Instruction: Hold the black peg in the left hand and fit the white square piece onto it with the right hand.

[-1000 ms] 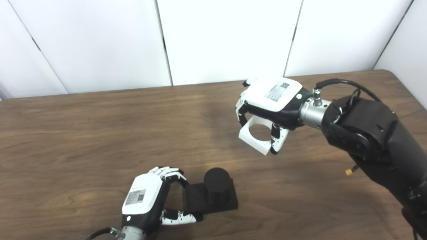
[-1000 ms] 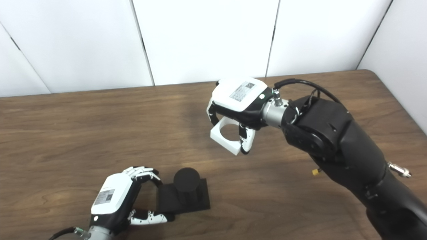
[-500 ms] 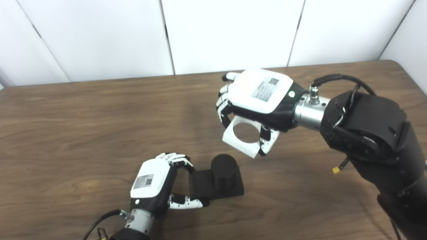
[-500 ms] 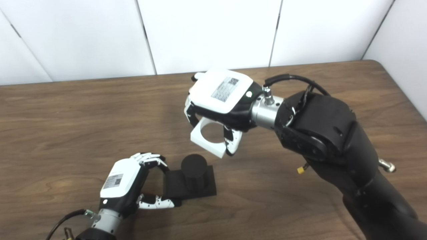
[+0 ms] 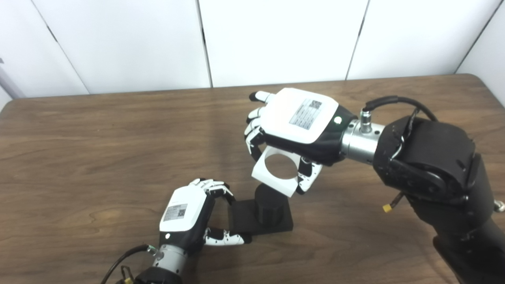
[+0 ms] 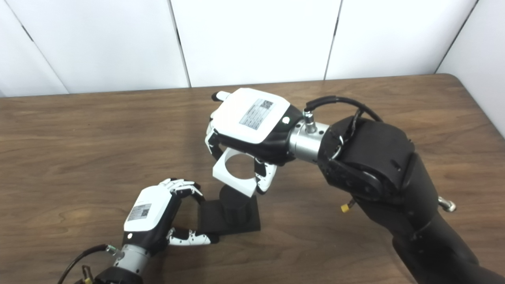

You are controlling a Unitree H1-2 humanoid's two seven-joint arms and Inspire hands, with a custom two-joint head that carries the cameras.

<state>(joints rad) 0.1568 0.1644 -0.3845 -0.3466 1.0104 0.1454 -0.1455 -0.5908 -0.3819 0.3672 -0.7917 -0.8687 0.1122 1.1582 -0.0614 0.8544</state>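
The black peg (image 5: 270, 205) is a short cylinder standing on a flat black square base (image 5: 244, 217) near the table's front edge. My left hand (image 5: 189, 215) grips the base's left side between fingers and thumb. My right hand (image 5: 294, 126) holds the white square piece (image 5: 264, 179), a flat plate with a round hole, tilted in the air. The piece's lower edge overlaps the top of the peg in both views; whether they touch I cannot tell. The hole sits up and slightly behind the peg top.
The brown wooden table (image 5: 98, 150) stretches wide to the left and back. White wall panels (image 5: 276, 35) stand behind it. The bulky black right forearm (image 5: 430, 165) reaches over the table's right half, with a small yellow-tipped part (image 5: 386, 208) hanging under it.
My right hand has carried the white piece left and up until it hangs just over the peg. The left hand keeps its hold on the base. The camera has shifted too.
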